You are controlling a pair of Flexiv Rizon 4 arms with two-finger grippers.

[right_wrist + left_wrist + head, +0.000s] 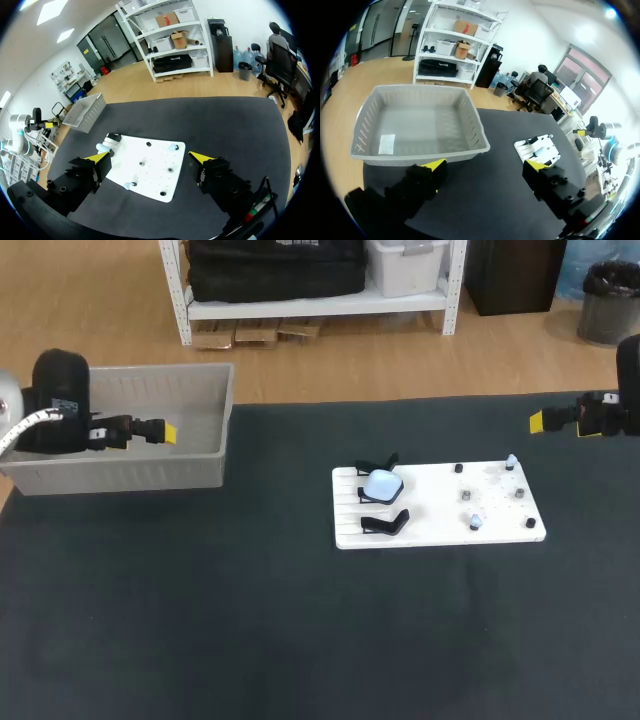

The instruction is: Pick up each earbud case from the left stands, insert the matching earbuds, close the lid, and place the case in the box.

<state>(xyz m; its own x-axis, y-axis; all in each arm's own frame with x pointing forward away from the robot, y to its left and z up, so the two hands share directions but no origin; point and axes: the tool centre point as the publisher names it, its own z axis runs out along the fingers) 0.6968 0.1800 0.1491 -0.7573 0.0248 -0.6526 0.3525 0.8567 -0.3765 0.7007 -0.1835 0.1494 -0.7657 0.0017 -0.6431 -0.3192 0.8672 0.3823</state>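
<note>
A pale blue earbud case (382, 484) sits closed on the left part of a white board (430, 495), between two black stands (385, 523). Two pale earbuds rest on the board's right part, one at the far corner (511, 461) and one nearer (476, 520). My left gripper (170, 431) hovers open over the grey box (120, 472), holding nothing. My right gripper (537, 421) hangs open and empty beyond the board's far right corner. In the right wrist view the board (150, 180), the case (104, 146) and an earbud (173, 147) lie ahead of the open gripper (150, 159).
The grey slatted box (420, 155) stands at the table's back left, with only a white slip on its floor, ahead of the left gripper (485, 167). Small dark pegs (466, 496) dot the board. Dark mat surrounds the board.
</note>
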